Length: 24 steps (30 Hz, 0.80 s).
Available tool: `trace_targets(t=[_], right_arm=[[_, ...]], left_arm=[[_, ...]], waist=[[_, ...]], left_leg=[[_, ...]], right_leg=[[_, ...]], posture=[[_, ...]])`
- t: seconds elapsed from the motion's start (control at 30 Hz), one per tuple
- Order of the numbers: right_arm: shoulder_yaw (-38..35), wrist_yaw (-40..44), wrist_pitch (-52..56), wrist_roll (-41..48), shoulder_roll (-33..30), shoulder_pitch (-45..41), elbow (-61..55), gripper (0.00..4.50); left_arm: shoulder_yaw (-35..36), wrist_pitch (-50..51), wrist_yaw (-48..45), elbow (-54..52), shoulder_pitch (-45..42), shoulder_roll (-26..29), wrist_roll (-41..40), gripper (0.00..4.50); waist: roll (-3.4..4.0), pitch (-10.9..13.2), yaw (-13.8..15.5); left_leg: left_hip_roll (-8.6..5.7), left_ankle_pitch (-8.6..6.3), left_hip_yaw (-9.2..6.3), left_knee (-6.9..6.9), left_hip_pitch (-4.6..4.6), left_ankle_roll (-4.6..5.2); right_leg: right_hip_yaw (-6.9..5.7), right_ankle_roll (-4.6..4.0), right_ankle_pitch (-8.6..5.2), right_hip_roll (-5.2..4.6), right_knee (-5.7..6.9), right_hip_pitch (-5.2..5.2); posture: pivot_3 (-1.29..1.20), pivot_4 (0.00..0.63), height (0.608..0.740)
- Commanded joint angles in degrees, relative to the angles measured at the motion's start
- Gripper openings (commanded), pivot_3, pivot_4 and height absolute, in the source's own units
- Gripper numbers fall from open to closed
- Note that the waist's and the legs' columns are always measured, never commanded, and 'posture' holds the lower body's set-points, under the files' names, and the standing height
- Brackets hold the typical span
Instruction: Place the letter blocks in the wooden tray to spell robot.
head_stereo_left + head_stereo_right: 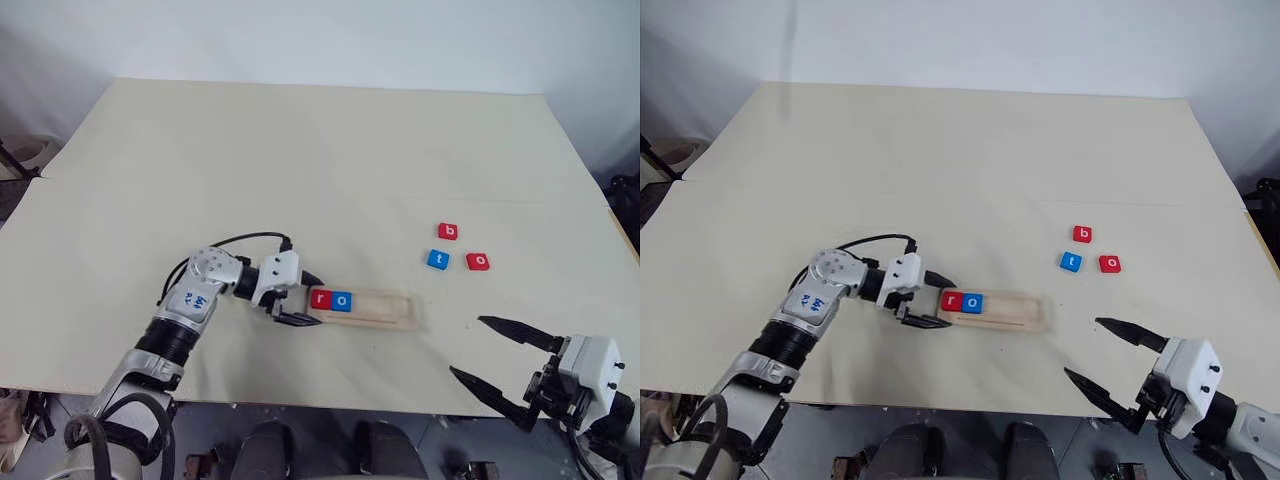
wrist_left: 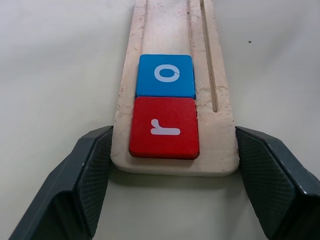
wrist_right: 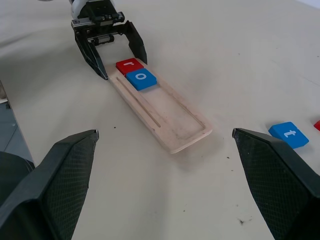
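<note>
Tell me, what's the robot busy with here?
It is spelling "robot" in the wooden tray. The red r and blue o sit in the slot. The left gripper brackets the tray's end, jaws open. The b, t and red o wait on the table.

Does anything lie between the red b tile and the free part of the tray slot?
Yes: the blue t tile lies between the red square b tile and the pale wooden tray, whose slot is free past the blue o tile.
</note>
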Motion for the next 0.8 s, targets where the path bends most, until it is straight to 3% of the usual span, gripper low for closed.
trace_targets(t=[0.03,0.1,0.4,0.6,0.8], right_arm=[[-0.9,-0.4,-1.1,0.2,0.3,0.3,-1.8,4.5],[-1.0,-0.4,-1.2,0.5,0.5,0.4,-1.6,4.5],[-6.4,-2.0,-4.8,-0.1,5.5,4.5,3.4,4.5],[-10.7,-4.5,-7.8,-0.2,9.6,6.9,8.5,4.5],[-10.4,-5.8,-9.0,-0.2,10.7,6.0,9.3,4.5]], left_arm=[[0.9,2.9,0.9,-0.2,-0.7,-0.1,-0.2,4.12],[1.2,4.1,0.7,-1.4,-0.3,0.4,-0.6,4.44],[7.7,1.7,-3.8,-8.3,6.5,4.8,-8.1,4.44],[18.2,-8.9,-4.5,-0.8,8.8,6.8,-13.9,4.44],[19.9,-11.7,-4.0,2.7,9.6,7.6,-13.5,4.44]], waist=[[0.0,0.0,0.0],[0.0,0.0,0.0],[0.01,0.0,-0.1],[0.02,0.0,-0.1],[0.04,0.0,-0.2]], left_leg=[[0.0,0.0,0.0,0.0,0.0,0.0],[0.0,0.0,-0.01,0.01,0.0,0.0],[0.02,-0.01,-0.07,0.0,0.01,0.0],[0.02,-0.04,-0.27,0.0,0.01,0.02],[0.02,-0.07,-0.34,-0.01,0.06,0.04]], right_leg=[[0.0,0.0,0.0,0.0,0.0,0.0],[0.0,0.0,0.0,0.0,0.0,0.01],[0.01,0.0,0.0,-0.01,-0.01,0.02],[0.01,0.0,0.0,-0.03,0.0,0.02],[0.03,0.0,0.0,-0.04,0.01,0.03]], posture=[[0.0,0.15,0.74],[0.0,0.15,0.74],[0.0,0.15,0.74],[0.0,0.15,0.74],[0.0,0.15,0.74]])
